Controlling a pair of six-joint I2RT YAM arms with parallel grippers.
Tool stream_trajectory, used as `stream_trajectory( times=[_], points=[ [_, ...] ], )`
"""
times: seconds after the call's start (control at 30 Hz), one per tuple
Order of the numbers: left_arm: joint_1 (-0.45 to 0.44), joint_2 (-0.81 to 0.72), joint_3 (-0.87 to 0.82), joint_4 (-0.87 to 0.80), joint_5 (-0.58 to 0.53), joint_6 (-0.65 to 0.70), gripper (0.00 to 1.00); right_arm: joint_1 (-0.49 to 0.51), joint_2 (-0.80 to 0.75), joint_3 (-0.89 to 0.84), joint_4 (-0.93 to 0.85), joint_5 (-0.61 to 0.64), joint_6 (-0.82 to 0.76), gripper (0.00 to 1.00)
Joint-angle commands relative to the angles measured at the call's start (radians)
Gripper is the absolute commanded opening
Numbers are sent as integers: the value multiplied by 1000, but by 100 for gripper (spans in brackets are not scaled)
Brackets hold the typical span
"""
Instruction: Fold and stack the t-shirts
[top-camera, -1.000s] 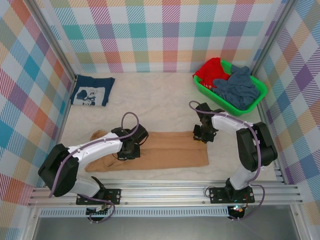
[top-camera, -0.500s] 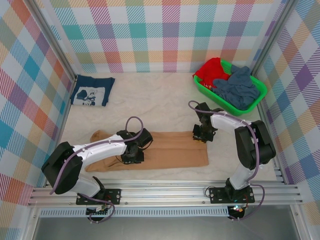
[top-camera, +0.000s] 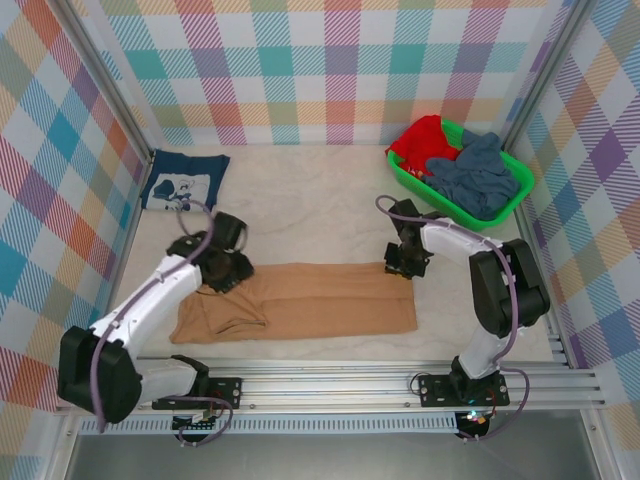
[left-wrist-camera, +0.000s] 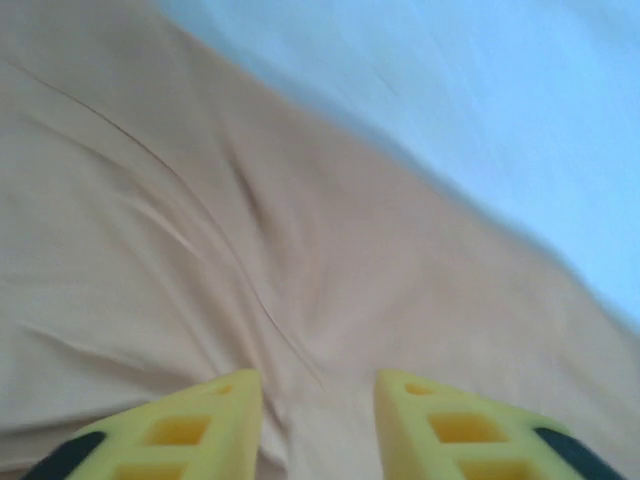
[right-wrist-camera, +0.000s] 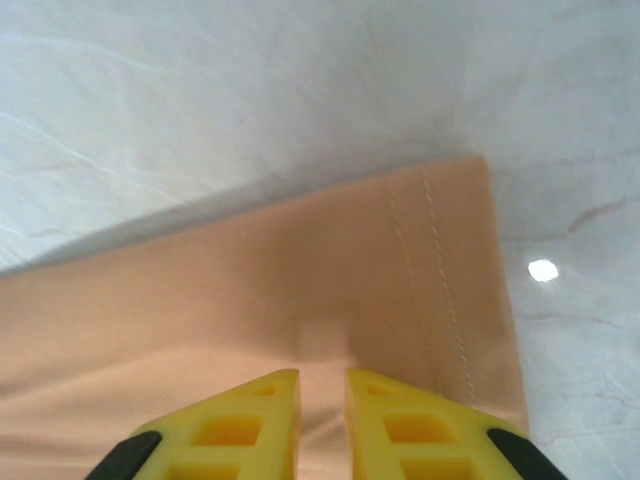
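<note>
Navy cloth comes first at the far left: a folded t-shirt (top-camera: 183, 181) lies flat near the left wall with its white print facing up. Nearer and to the right lies the tan t-shirt (top-camera: 300, 300), folded into a long strip. Its long axis runs left to right across the white-covered table (top-camera: 330, 200), parallel to the near edge. The left gripper (top-camera: 225, 275) hangs over the strip's far left corner. The overhead view does not show how its fingers stand, but the left wrist view does: the yellow fingertips (left-wrist-camera: 200, 425) are plainly apart, with creased tan cloth lying below the gap. The right gripper (top-camera: 398, 268) sits at the strip's far right corner. Its wrist view adds a double-stitched hem along the shirt's right end, so the bottom of the shirt points right. There the fingertips (right-wrist-camera: 240, 420) are nearly together with a thin slit between them, and I cannot tell whether they nip the cloth. At the far right stands a green basket (top-camera: 517, 198) holding a red garment (top-camera: 422, 140) and a blue-grey one (top-camera: 480, 175). The count is two t-shirts laid out, well apart, one basket and two garments heaped in it.
</note>
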Motion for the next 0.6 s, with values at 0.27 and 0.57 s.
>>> stream_trajectory(
  times=[0.27,0.57],
  points=[
    [424,370,117,236,39,266,37,-73,132,147,-7,-15,-34,22],
    [430,371,112,325,67,307,38,-93,172,168,-31,8,-18,22]
  ],
)
